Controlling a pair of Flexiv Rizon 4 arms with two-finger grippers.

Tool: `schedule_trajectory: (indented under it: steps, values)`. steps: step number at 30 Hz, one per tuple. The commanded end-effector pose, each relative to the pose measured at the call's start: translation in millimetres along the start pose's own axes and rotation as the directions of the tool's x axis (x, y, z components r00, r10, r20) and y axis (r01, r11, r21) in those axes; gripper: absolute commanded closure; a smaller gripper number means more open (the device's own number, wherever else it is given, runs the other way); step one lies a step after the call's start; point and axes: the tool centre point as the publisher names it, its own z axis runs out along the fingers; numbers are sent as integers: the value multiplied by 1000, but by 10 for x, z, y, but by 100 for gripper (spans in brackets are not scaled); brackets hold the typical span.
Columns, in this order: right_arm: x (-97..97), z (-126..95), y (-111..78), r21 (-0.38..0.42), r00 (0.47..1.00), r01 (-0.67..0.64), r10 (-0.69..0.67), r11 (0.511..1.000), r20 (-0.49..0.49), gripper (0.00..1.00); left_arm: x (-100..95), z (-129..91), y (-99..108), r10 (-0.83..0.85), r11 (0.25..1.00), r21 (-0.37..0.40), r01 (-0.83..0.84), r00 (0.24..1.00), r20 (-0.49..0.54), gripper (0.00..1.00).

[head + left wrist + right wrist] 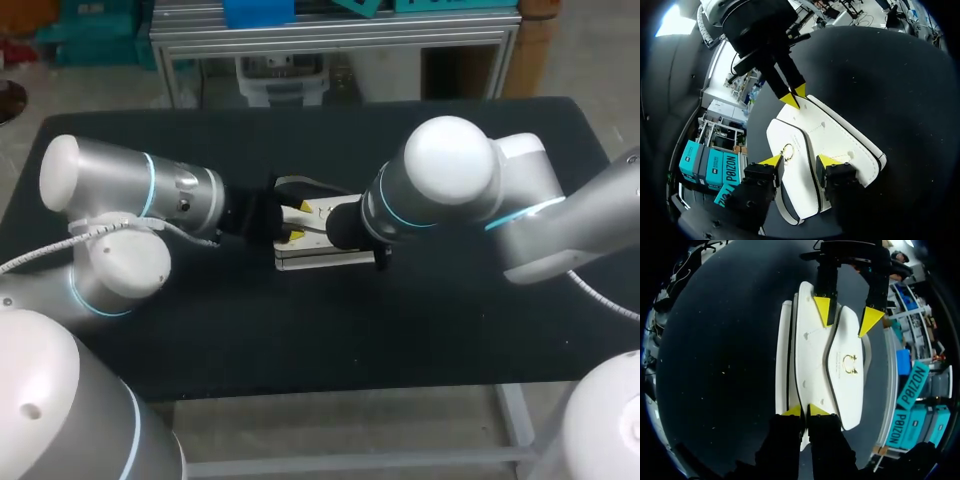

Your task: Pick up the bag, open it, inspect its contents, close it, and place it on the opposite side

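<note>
A white bag [322, 260] with black trim lies flat in the middle of the black table. Its front flap [792, 132] carries a small gold clasp [850, 363]. My left gripper [800, 161] hangs over the flap, jaws open, one yellow tip at each side edge. In the right wrist view the left gripper [847, 314] shows at the bag's far end. My right gripper [805, 411] is shut on the thin edge at the opposite end of the bag [810, 350]. From the left wrist, the right gripper [794, 96] shows pinched on that edge. Both arms hide much of the bag from the head camera.
The black table [300, 340] stretches bare around the bag on all sides. The bag's strap [786, 212] curls out beside my left gripper's fingers. My left arm [130, 195] and right arm [450, 185] meet over the centre.
</note>
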Motion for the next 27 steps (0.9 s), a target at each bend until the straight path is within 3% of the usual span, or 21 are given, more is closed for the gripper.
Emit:
schedule_trajectory:
  steps: [1,3,4,5,18,27]
  values:
    - [25,33,9,1,1000,-1,1,1000,5,100,31,142,58,-3,999,-51,5,999,52,68]
    - [25,33,9,1,1000,-1,1,1000,5,100,5,151,102,-13,998,-60,17,998,57,83]
    - [25,33,9,1,1000,-1,1,1000,5,100,-6,153,120,-18,997,-69,22,998,62,96]
    - [25,33,9,1,1000,-1,1,1000,5,100,-21,153,138,-27,997,-73,32,997,67,100]
    - [25,33,9,1,1000,-1,1,1000,5,100,-347,-69,192,-213,976,-37,217,974,78,100]
    - [25,33,9,1,1000,-1,1,1000,5,100,-529,-191,270,-423,906,-17,423,906,-20,100]
